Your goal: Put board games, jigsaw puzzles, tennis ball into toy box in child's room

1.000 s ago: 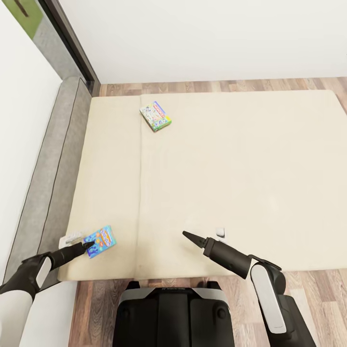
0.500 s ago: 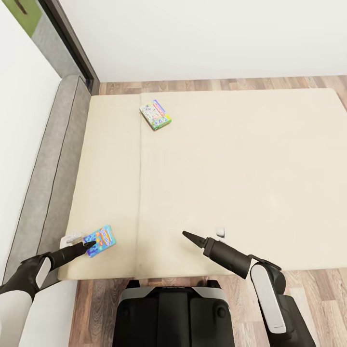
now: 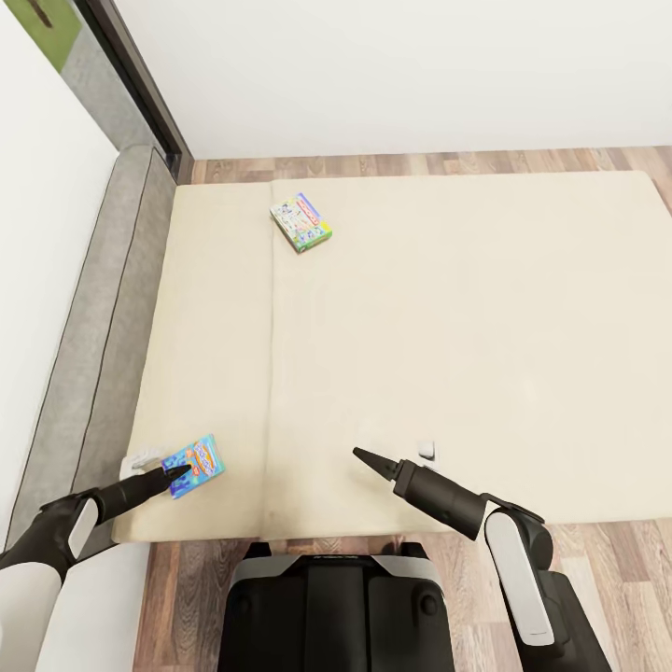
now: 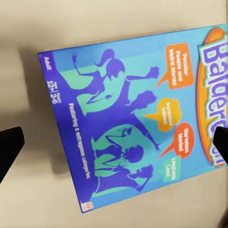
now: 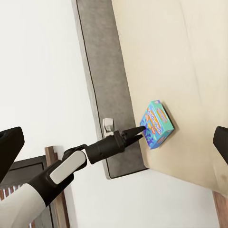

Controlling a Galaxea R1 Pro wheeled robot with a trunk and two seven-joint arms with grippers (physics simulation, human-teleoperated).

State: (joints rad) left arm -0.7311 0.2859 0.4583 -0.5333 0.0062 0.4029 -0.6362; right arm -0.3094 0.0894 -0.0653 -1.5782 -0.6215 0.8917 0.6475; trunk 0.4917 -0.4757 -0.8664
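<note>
Board games are what I have on the bed [image 3: 485,327]: a blue one [image 3: 193,464] lies flat at the near left corner of the mattress, and a second, paler one [image 3: 301,223] lies flat far off toward the back edge, well apart from the first. From the head camera I see my left gripper [image 3: 176,473] at the blue game's near edge, its dark tip overlapping the box. In the left wrist view the blue game [image 4: 137,118] sits between my two fingertips [image 4: 9,147], which stand wide apart at either side of the frame, so the left hand is spread and grasping nothing; whether the tips touch the box I cannot tell. The lid shows purple and green figures and orange speech bubbles. Just beside the box, at the mattress corner, I see a small white fitting [image 3: 142,459]. My right gripper [image 3: 360,455] hangs over bare mattress near the front edge, and from the head camera it comes to a closed-looking point, yet the right wrist view shows its fingers [image 5: 10,145] at opposite edges, so it is spread and grips nothing. That same view catches the left arm reaching the blue game [image 5: 156,124] beside the grey bed frame [image 5: 102,85]. Beyond the bed runs wooden floor [image 3: 420,164], then a white wall [image 3: 392,65].
</note>
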